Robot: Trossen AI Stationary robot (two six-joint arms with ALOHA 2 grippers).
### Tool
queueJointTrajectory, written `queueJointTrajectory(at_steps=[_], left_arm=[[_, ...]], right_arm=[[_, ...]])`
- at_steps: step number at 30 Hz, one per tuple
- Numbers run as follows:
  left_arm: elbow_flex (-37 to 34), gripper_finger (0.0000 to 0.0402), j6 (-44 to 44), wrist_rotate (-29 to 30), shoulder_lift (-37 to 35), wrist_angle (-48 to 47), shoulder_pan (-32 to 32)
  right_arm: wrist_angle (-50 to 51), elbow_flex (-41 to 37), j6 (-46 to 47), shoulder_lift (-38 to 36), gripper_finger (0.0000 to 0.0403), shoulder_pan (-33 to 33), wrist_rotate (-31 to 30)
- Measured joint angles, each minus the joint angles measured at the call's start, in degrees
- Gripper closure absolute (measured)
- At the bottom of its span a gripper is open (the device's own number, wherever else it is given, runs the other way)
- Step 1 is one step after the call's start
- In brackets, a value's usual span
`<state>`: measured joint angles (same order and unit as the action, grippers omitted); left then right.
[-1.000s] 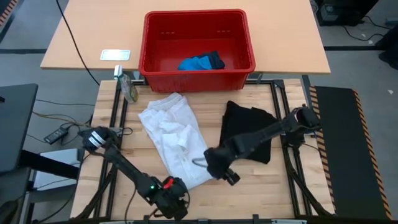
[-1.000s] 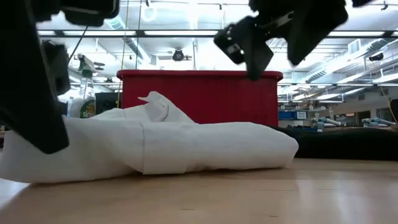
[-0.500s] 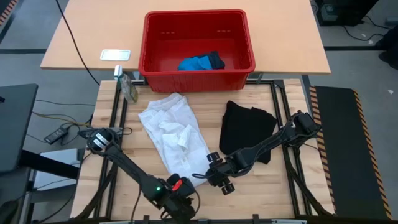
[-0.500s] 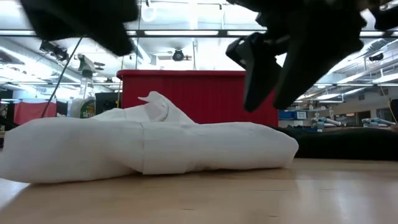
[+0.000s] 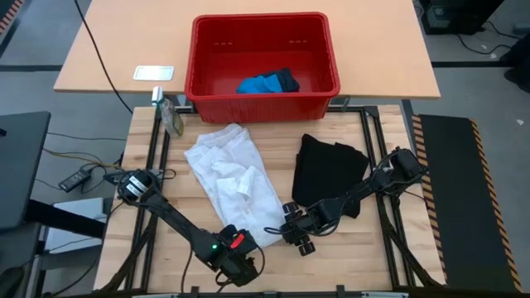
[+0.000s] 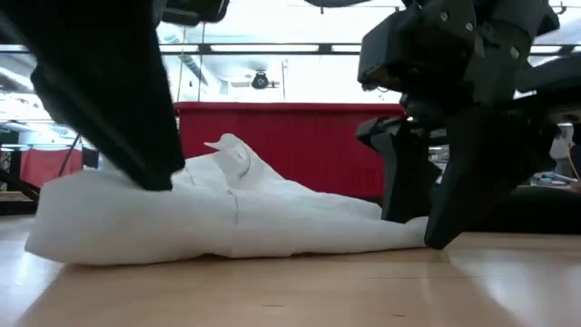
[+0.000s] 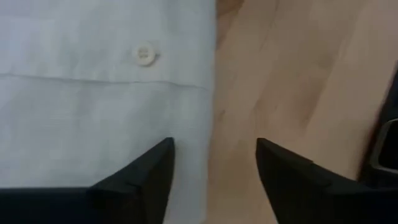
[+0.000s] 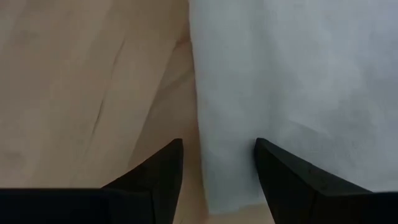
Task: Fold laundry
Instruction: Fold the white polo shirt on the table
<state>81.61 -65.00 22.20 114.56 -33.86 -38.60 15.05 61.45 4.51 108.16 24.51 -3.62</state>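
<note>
A white garment (image 5: 236,182) lies crumpled on the wooden table's middle, its near hem toward both grippers. The black shirt (image 5: 331,174) lies folded flat to its right. A bright blue piece (image 5: 265,83) rests in the red basket (image 5: 195,58). My left gripper (image 5: 240,248) stands open at the garment's near-left part; in its wrist view the hem edge (image 7: 208,124) runs between the fingers (image 7: 214,155). My right gripper (image 5: 290,232) stands open at the near-right corner (image 8: 217,186), one finger over cloth and one over wood (image 8: 217,155). My left gripper slants down from the near side over the garment's edge (image 7: 199,143), and I cannot tell whether a finger touches the cloth. My right gripper comes down with its fingertips (image 6: 440,232) at table height beside the garment's end (image 6: 408,232); I cannot tell whether they touch it.
A green spray bottle (image 5: 172,116) stands at the table's far left corner. The red basket sits on a second table beyond the far edge, beside a small white device (image 5: 153,73). Bare wood (image 5: 348,257) shows along the near edge.
My right gripper has come down, reaching the white garment's near-right corner. My left gripper has shifted a little toward the garment. In the low view the garment's right end lies flatter than before and its left end has drawn in.
</note>
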Motion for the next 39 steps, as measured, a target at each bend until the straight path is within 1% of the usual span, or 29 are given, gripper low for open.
queueJointTrajectory(at_steps=[2,4,6,8,10,13,16,18,19,20,21,23,26,28,31,33,36,38,39], left_arm=[[-1.4,0.0153,1.2,0.1,0.3,2.0,-0.1],[-2.5,0.0139,3.4,0.3,1.3,4.1,-0.2],[-3.3,0.0137,2.9,1.0,3.3,5.1,-0.2],[-3.1,0.0148,0.7,2.2,4.9,7.3,-0.1],[-3.0,0.0170,0.2,3.0,6.8,10.8,-0.1],[-2.9,0.0227,-0.2,3.0,8.7,15.9,0.0],[-2.9,0.0308,-4.2,0.6,9.3,20.1,0.2],[-3.0,0.0367,-6.4,-1.1,9.4,22.0,0.4],[-3.0,0.0383,-7.5,-1.5,9.0,23.2,0.3],[-2.9,0.0388,-8.7,-2.0,8.7,23.8,0.1],[-2.4,0.0389,-10.1,-2.4,8.6,23.6,-0.1],[-0.1,0.0392,-11.2,-3.0,8.6,21.8,-0.8],[5.8,0.0397,-11.8,-2.7,8.6,17.0,-2.3],[10.8,0.0398,-13.2,-0.6,8.3,11.6,-3.5],[18.4,0.0399,-14.7,3.8,8.2,-0.4,-5.0],[23.3,0.0400,-15.7,5.0,8.2,-9.6,-5.2],[30.8,0.0400,-17.1,6.7,8.2,-24.2,-5.0],[34.9,0.0400,-18.0,7.1,8.0,-32.9,-4.2],[36.7,0.0400,-19.8,7.5,8.0,-37.5,-3.5]], right_arm=[[-2.7,-1.7,1.2,0.0,0.0199,0.0,-0.1],[-4.0,-2.9,2.3,-0.2,0.0201,-0.1,-0.2],[-4.4,-3.7,4.0,-0.3,0.0204,-0.1,-0.3],[-4.3,-4.4,6.3,-0.4,0.0208,-0.1,-0.3],[-3.5,-4.8,9.2,-0.4,0.0216,-0.1,-0.2],[-3.3,-5.1,12.7,-0.5,0.0243,0.0,0.9],[-2.6,-5.1,13.9,-0.5,0.0295,0.4,4.5],[-2.5,-5.1,14.8,-0.6,0.0341,1.0,8.6],[-2.3,-5.1,15.6,-0.8,0.0365,1.2,10.5],[-2.1,-5.2,16.3,-1.2,0.0381,1.5,12.5],[-1.8,-5.3,17.0,-1.7,0.0387,2.0,14.2],[-1.0,-5.4,19.5,-3.1,0.0385,3.5,16.5],[-0.1,-5.6,21.0,-6.3,0.0390,5.6,19.1],[-0.1,-5.5,20.3,-9.4,0.0393,6.7,18.9],[-0.7,-5.5,20.7,-13.0,0.0393,7.3,16.0],[-1.4,-5.5,22.0,-15.7,0.0393,6.5,14.9],[-2.9,-5.5,22.7,-19.4,0.0393,4.4,13.0],[-3.1,-5.5,22.2,-21.9,0.0393,2.2,11.4],[-2.7,-5.2,21.3,-22.8,0.0393,0.6,11.0]])
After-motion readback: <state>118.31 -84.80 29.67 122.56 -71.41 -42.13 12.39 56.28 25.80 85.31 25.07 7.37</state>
